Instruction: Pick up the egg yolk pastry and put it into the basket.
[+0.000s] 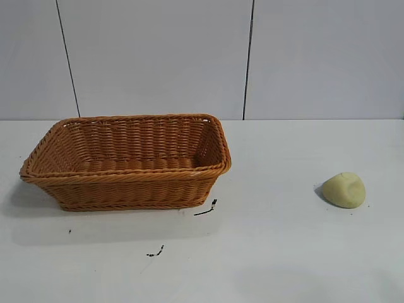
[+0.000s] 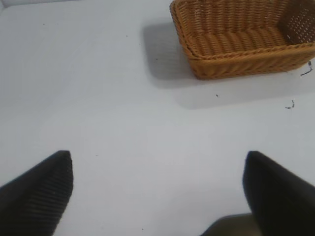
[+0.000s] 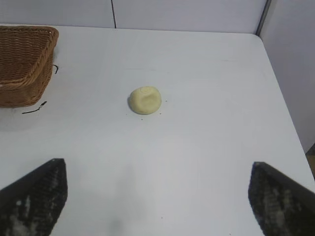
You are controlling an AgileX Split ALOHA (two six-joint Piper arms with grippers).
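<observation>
While both grippers gape — egg yolk pastry (image 1: 344,190) apart from seemingly empty basket (image 1: 126,183)

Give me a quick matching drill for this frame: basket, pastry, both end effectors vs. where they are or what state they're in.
Things:
1. basket
2. egg yolk pastry
3. right end effector
4. left end effector

States:
A. open, facing the basket across bare table
B. lying on the table, right of the basket
C. empty, on the table's left
D. open, pastry ahead, holding nothing

Pairs: 1-C, 2-B, 3-D, 4-A
</observation>
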